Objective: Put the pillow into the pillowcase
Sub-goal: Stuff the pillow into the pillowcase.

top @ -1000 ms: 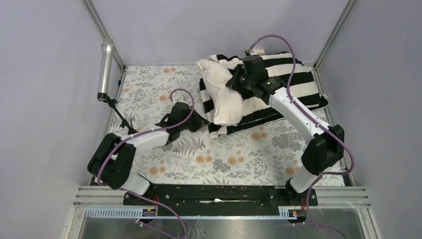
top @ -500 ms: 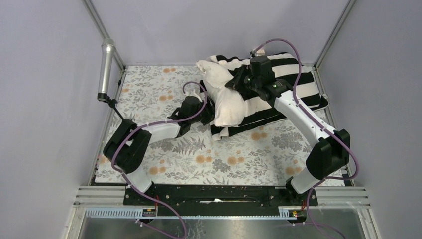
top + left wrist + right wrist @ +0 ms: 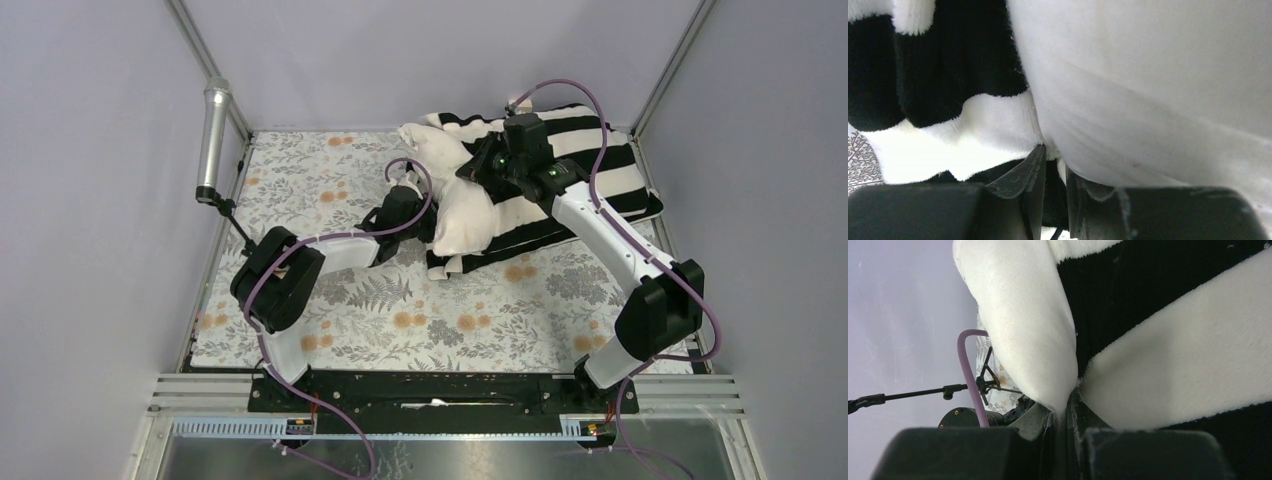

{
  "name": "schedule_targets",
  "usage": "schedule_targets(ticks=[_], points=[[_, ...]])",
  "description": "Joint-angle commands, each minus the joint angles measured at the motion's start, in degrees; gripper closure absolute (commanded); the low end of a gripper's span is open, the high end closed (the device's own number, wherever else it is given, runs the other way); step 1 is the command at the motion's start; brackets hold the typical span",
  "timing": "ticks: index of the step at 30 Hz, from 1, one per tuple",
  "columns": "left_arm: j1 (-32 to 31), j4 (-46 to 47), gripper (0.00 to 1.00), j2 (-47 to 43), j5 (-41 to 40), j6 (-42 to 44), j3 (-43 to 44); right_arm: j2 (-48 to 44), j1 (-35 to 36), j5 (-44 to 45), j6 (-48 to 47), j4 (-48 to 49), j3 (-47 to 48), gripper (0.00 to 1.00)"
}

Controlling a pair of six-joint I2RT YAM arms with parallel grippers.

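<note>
Cream pillow [image 3: 465, 215], black-and-white striped pillowcase [image 3: 600, 165], floral table cover [image 3: 400, 320]

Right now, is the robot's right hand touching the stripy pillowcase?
Touching. The right wrist view shows the pillowcase fabric running down into the right gripper, pinched between its two closed fingers with no gap.

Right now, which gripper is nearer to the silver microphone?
Left. The left gripper is at the pillow's edge facing the microphone; the right gripper is farther away, at the pillow's opposite side.
</note>
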Motion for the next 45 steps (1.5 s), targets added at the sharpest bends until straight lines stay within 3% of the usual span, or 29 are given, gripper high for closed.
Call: schedule_targets(ticks=[1,10,14,21,28,30,33,34,40,45], points=[[-0.48,3.33,0.75,-0.32,-0.72,0.04,-0.46,-4.47,0.7,-2.86,1.55,4.31,4.87,1.0],[-1.01,1.24,0.72,-3.32,-2.74,0.22,-4.95,-3.93,0.73,-3.37,1.53,3.34,9.11,1.0],[-1.01,4.19,0.62,-3.1,-1.65,-0.22,-4.54,-3.97,0.77,-4.09,1.7,3.25,9.0,1.0],[-1.94,-2.02,0.58,-1.11,-3.12,2.09,2.65,-5.06,1.15,-4.62,2.26,4.22,5.51,1.0],[-3.21,-0.5,0.53,1.73,-3.07,1.13,4.84,-6.03,1.32,-3.34,1.38,3.37,4.88,1.0],[-3.53,-2.34,0.62,2.78,-3.96,1.62,5.93,-5.68,1.3,-2.84,0.93,2.89,5.4,1.0],[-3.44,-4.28,0.97,2.64,-4.9,1.37,4.84,-5.11,1.3,0.83,-1.6,0.26,6.94,1.0],[-3.27,-4.59,1.0,1.4,-5.79,1.34,3.49,-4.84,1.28,2.68,-2.8,-0.72,7.28,1.0],[-0.35,-4.91,1.0,-10.63,-7.65,1.17,-8.99,-2.78,1.21,13.93,-8.13,-3.71,5.61,1.0],[1.7,-3.68,1.0,-19.2,-6.47,1.41,-18.78,-2.36,1.22,22.92,-10.34,-0.26,0.52,1.0]])
